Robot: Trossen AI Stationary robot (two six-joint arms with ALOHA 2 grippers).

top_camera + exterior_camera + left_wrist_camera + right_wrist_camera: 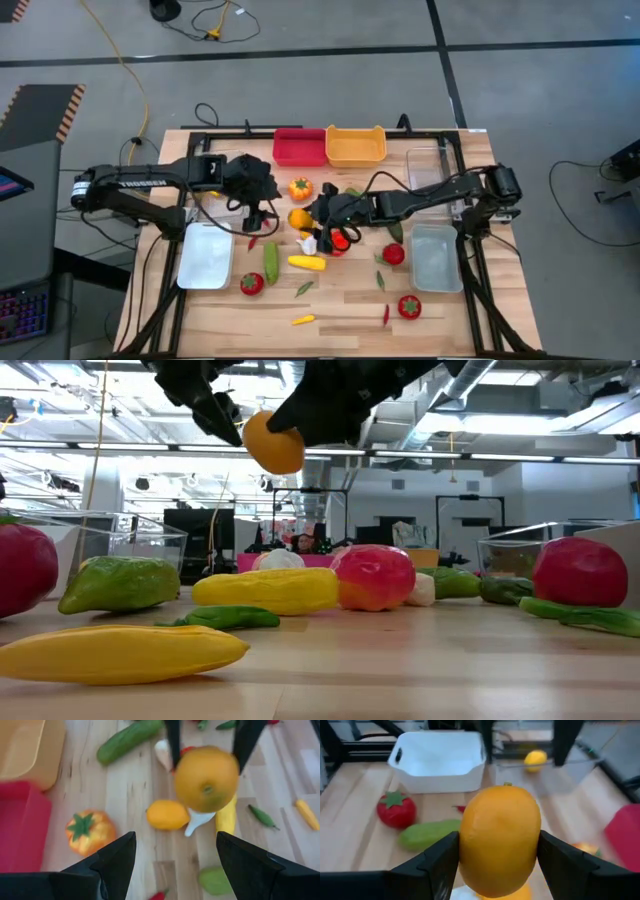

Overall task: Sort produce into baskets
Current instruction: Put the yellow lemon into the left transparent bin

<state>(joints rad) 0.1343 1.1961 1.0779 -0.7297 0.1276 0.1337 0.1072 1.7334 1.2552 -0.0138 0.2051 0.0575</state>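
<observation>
We see the orange (pixel 500 840) held off the tabletop (pixel 340 305) between the fingers of the right hand (pixel 322 212), above the middle of the scattered produce. The left hand (pixel 262 205) hangs just beside it, fingers spread wide and holding nothing.

We read one marking only: white capital letters along the left arm (pixel 140 184) in the high view, which appear to spell "TROSSEN". We find no other legible text, label, number or sign anywhere.
</observation>
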